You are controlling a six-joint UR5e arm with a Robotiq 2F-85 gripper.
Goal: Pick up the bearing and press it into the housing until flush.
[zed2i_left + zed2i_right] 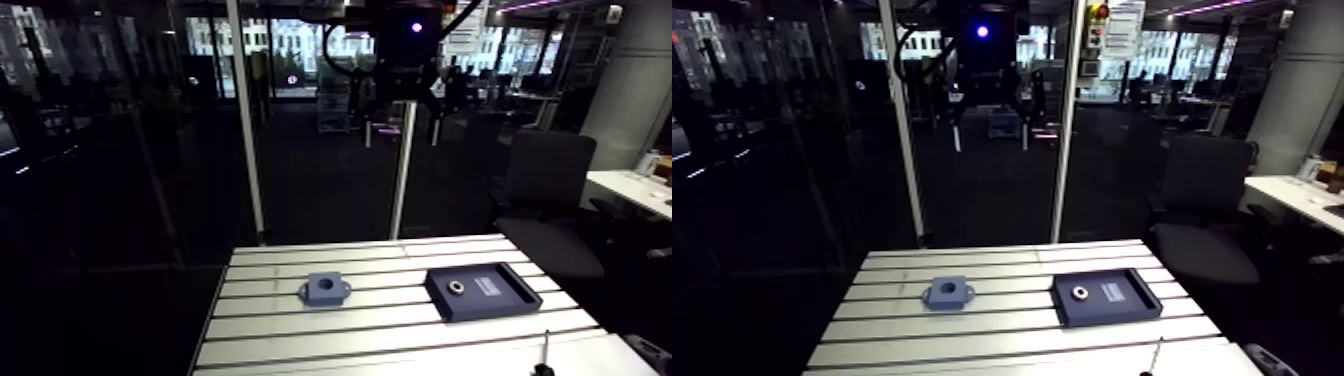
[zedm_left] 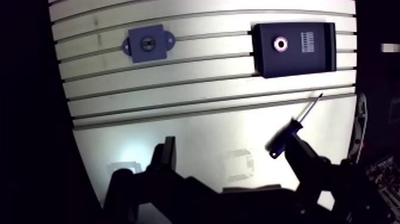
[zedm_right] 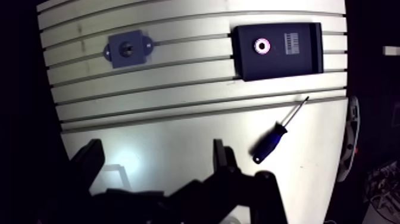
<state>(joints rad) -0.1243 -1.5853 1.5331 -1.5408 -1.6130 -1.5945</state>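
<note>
In the wrist view the grey-blue housing (image 2: 147, 43), a square block with two ears and a round bore, lies on the slotted table far ahead of my gripper. Off to one side of it, the bearing (image 2: 280, 43), a small ring with a bright rim, rests in a dark rectangular tray (image 2: 297, 63). My gripper (image 2: 235, 158) hangs high above the table's near edge, open, with nothing between its fingers (image 2: 165, 156). The arm view shows the housing (image 1: 325, 290) left of the tray (image 1: 500, 300) and the gripper (image 1: 990, 125) well above both.
A blue-handled screwdriver (image 2: 291, 128) lies on the table between the tray and my gripper, its tip pointing toward the tray. The table's aluminium surface (image 2: 178, 101) has slots running across. A black office chair (image 1: 550, 190) stands beyond the table's right side.
</note>
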